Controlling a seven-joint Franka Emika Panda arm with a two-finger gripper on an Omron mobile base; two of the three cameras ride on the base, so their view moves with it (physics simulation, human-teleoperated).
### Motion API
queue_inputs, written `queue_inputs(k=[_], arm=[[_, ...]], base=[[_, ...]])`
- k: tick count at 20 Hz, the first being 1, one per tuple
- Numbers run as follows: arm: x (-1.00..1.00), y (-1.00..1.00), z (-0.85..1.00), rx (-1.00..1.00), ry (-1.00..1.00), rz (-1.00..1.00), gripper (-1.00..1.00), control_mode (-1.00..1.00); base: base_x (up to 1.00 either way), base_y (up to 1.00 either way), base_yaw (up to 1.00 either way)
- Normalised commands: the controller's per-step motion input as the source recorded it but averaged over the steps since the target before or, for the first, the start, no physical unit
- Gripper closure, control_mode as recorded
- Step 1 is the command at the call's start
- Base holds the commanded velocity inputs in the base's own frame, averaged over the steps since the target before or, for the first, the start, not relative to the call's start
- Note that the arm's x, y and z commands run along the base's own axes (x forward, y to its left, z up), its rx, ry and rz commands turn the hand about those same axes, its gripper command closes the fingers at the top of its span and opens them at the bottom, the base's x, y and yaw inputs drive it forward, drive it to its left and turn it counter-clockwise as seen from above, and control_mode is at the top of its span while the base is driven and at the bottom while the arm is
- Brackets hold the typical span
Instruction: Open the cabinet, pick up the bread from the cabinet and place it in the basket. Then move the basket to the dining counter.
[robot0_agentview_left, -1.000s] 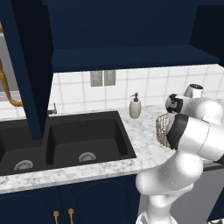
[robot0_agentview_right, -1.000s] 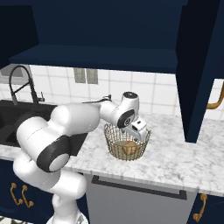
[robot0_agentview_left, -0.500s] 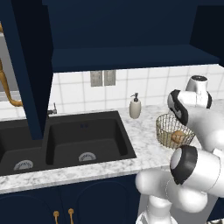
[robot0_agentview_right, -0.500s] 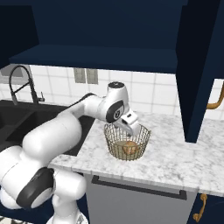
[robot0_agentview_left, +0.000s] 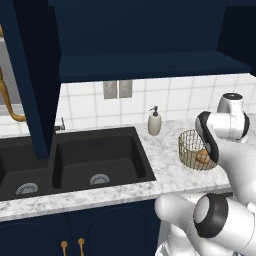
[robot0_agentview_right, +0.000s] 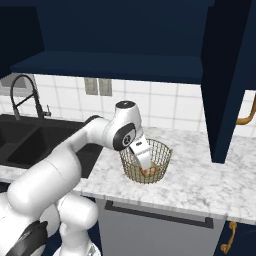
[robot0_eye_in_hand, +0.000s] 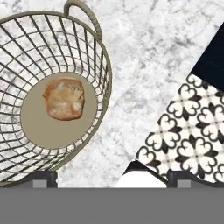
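Your two base views look forward and down from behind the arm, left and right, sharing the basket (robot0_agentview_left: 196, 150) (robot0_agentview_right: 146, 160), while your hand view looks closely straight down into it (robot0_eye_in_hand: 26, 52).

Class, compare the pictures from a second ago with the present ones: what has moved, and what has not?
The arm has moved, lowering the hand toward the basket; its jaws stand open and hold nothing. The bread stays on the basket floor, the basket stays on the marble counter, and the cabinet remains open.
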Motion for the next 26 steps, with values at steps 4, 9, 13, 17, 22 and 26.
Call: queue_inputs(k=[4, 9, 13, 17, 22, 26], arm=[[-0.03, 0.0, 0.0, 0.15, 0.0, -0.21, -1.0, -1.0], [0.03, -0.02, -0.02, 0.06, 0.0, -0.02, -1.0, -1.0], [0.13, 0.0, -0.16, 0.0, -0.06, 0.0, -1.0, -1.0], [0.27, 0.0, -0.31, 0.0, -0.09, 0.0, -1.0, -1.0], [0.39, 0.0, -0.32, 0.02, 0.0, 0.0, -1.0, -1.0], [0.39, 0.0, -0.2, 0.01, 0.0, 0.0, -1.0, -1.0]], base=[[0.0, 0.0, 0.0], [0.0, 0.0, 0.0], [0.0, 0.0, 0.0], [0.0, 0.0, 0.0], [0.0, 0.0, 0.0], [0.0, 0.0, 0.0]])
